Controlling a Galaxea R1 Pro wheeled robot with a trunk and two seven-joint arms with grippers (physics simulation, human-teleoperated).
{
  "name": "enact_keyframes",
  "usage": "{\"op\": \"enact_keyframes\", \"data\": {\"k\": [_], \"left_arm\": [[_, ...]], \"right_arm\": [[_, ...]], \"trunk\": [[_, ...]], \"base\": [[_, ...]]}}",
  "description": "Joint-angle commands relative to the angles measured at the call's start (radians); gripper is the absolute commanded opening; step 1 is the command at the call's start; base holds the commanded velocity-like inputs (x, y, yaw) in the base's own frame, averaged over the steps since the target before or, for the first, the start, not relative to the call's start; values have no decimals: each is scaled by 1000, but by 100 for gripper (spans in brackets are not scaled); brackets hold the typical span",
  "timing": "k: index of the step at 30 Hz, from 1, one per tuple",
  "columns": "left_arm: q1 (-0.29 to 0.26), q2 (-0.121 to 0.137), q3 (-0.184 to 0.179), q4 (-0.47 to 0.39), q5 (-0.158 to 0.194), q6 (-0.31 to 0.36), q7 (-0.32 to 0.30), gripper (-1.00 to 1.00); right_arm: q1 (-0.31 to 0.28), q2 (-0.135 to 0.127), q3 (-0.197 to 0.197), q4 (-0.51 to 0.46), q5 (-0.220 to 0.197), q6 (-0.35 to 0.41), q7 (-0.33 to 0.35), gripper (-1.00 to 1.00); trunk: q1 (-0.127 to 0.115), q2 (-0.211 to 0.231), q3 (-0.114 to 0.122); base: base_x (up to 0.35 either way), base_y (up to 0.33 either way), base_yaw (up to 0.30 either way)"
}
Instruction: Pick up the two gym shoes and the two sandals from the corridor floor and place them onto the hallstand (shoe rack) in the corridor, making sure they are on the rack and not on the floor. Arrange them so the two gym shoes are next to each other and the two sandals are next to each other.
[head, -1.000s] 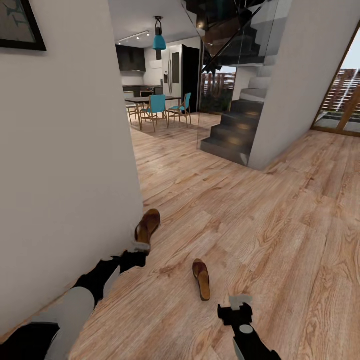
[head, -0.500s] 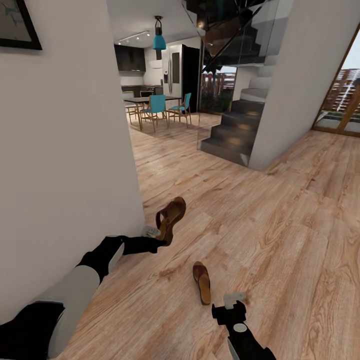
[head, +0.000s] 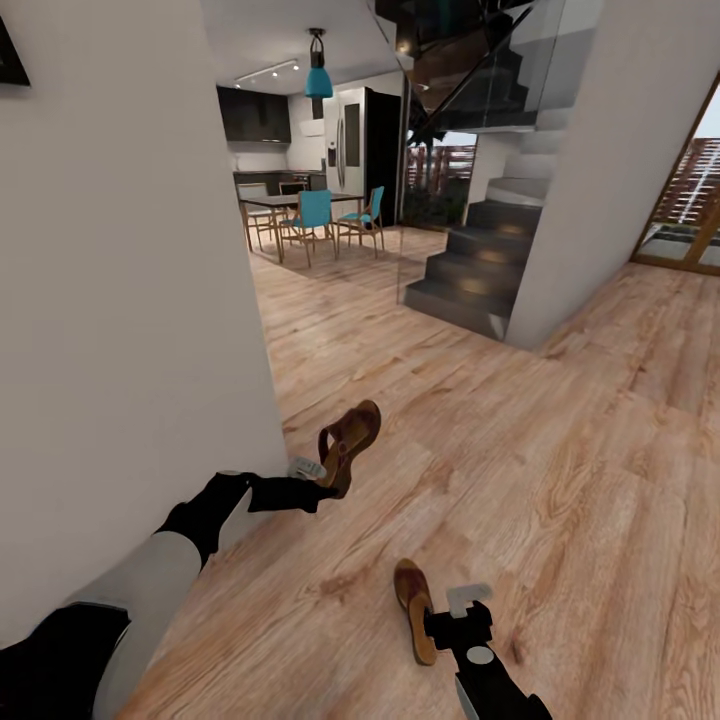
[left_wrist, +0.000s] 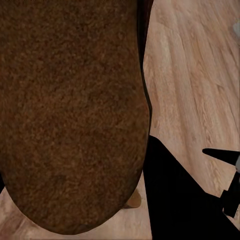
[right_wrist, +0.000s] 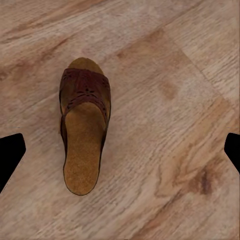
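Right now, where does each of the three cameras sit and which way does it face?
Head view: on the head, facing forward and down the corridor; both arms show, left gripper holding one sandal up.
Left wrist view: near the left gripper, facing that sandal's sole close up.
Right wrist view: near the right gripper, facing down at the other sandal on the floor; dark fingertips at both edges.
Shared: head and right wrist views both show the floor sandal.

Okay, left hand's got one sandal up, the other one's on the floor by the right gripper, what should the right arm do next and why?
Probably lower the right gripper straight down over the second sandal. That sandal lies flat on the corridor floor, between the spread fingertips in the right wrist view, nothing held yet. The left gripper already carries the first sandal.
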Motion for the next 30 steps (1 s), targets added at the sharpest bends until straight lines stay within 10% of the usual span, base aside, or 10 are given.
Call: {"op": "enact_keyframes", "data": {"k": [1, 30], "left_arm": [[0, 0, 0, -2, -2, 5, -4, -100], [-27, -9, 0, -24, 5, 12, -4, -100]], "right_arm": [[0, 1, -6, -1, 10, 1, 0, 100], [0, 1, -9, -1, 8, 1, -1, 100]], "trunk": [[0, 0, -1], [31, -56, -26]], "base": [[255, 99, 0], [48, 18, 0]]}}
